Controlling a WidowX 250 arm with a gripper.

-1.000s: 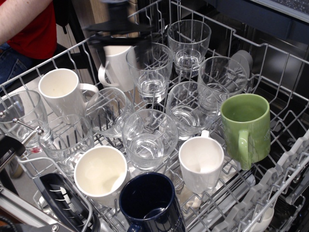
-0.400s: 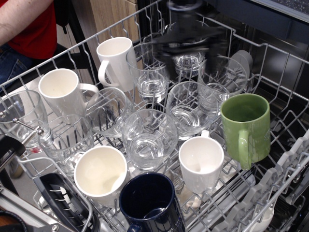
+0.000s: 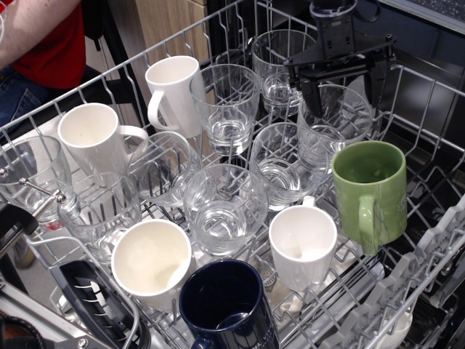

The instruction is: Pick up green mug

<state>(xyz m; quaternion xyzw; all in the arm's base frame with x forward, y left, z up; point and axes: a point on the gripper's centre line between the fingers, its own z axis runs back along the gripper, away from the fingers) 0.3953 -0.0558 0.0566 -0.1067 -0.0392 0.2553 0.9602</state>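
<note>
Pickup barely begun, by the look of it; green mug (image 3: 370, 190) untouched, upright and mouth up in the wire rack (image 3: 429, 156) at about 3 o'clock of the view, handle turned toward 6 o'clock, nothing gripping it.

End effector (image 3: 340, 86) up at about 1 o'clock, black fingers spread well apart and pointing down, empty; hanging over the clear glass (image 3: 330, 120) just behind the green mug, so near the target but not yet over its rim; height above the glassware hard to judge from this single view.

Crowded all round: small white mug (image 3: 302, 246) at 7 o'clock of the green mug, just beside it; more glasses at its 9 and 10 o'clock; dark navy mug (image 3: 224, 305) low at 6 o'clock of the view; further white mugs on the left half of the rack, well apart from the target.

Left to do, as a judgement: shift toward 5 o'clock until centred over the green mug, descend with one finger inside the rim or astride the wall, close, lift clear of the rack tines. Main risk likely a knock against the neighbouring glass on the way down.
</note>
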